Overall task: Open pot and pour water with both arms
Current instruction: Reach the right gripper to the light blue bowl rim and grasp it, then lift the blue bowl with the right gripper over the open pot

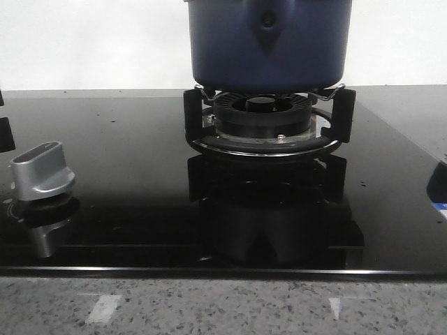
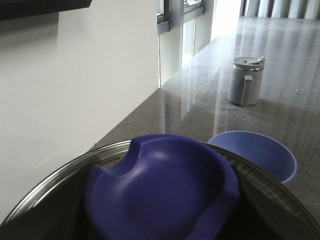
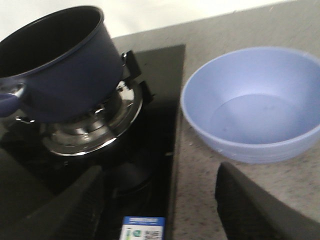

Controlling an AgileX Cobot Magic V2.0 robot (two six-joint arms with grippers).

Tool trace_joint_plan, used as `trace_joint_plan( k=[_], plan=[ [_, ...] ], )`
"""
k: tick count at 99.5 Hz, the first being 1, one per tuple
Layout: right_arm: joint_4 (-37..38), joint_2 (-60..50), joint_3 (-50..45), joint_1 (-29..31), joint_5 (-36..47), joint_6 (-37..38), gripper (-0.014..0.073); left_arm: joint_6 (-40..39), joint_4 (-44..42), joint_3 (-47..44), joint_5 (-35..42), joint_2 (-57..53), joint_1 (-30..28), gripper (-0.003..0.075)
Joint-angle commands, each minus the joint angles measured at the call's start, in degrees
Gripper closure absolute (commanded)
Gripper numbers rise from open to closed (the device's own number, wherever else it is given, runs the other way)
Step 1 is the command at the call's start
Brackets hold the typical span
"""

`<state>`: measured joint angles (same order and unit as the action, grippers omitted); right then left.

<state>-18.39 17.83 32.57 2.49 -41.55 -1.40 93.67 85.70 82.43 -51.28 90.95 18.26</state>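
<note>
Now, pot (image 3: 60, 65): uncovered, on the burner (image 1: 264, 118) of the black hob.
My right hand (image 3: 160, 205): spread wide, holding nothing, apart from the pot.
My left hand: grip unclear; a glass lid (image 2: 165, 195) fills its camera.
Bowl (image 3: 255, 105): on the worktop (image 3: 210, 200) beside the hob.

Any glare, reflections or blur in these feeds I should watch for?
Front view: the glossy black cooktop mirrors the burner and knob; the pot is cropped at the top. Left wrist view: bright window glare streaks the counter, and the near blue knob is soft. Right wrist view: slightly blurred overall.
</note>
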Motion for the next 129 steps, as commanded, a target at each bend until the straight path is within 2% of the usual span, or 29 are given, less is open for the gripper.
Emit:
trace_joint_plan(
  k=[1,8,21,27,33,45,56,67,82,129],
  plan=[
    [-4.04,4.11,3.54,0.05,4.51,-0.54,0.0158,-1.91,4.00,2.22,-3.49,-4.03,-1.48,0.0422],
    [-4.18,6.78,5.92,0.05,4.65,-0.54,0.0158,-2.76,3.90,2.22,-3.62,-4.42,-2.19,0.0389],
    [-4.07,11.72,11.04,0.05,4.49,-0.54,0.0158,-2.86,3.77,2.12,-3.62,-4.49,-2.19,0.0388],
    [-2.79,14.01,13.44,0.38,3.73,-0.39,0.0158,-2.86,3.77,2.12,-3.52,-4.49,-2.19,0.0388],
    [0.44,17.16,16.57,1.00,2.24,2.98,0.0158,-2.86,3.77,2.12,-3.52,-4.49,-2.19,0.0388],
    [7.52,24.61,23.52,4.18,-3.95,8.11,0.0158,-2.97,3.88,2.12,-3.52,-4.49,-2.80,0.0388],
    [8.97,32.54,30.23,8.01,-10.13,8.76,0.0158,-3.37,4.09,2.12,-3.52,-4.49,-3.32,0.0388],
    [9.20,38.82,34.53,10.29,-9.79,10.59,0.0158,-3.80,4.09,2.12,-3.52,-4.49,-3.32,0.0388],
    [12.91,46.47,35.92,13.97,-9.19,15.71,0.0158,-3.92,6.37,2.12,-3.52,-4.49,-3.32,0.0388],
    [13.66,57.69,35.58,17.18,-16.40,16.08,0.0159,-3.92,7.28,2.12,-3.52,-4.49,-3.32,0.0388]
  ],
)
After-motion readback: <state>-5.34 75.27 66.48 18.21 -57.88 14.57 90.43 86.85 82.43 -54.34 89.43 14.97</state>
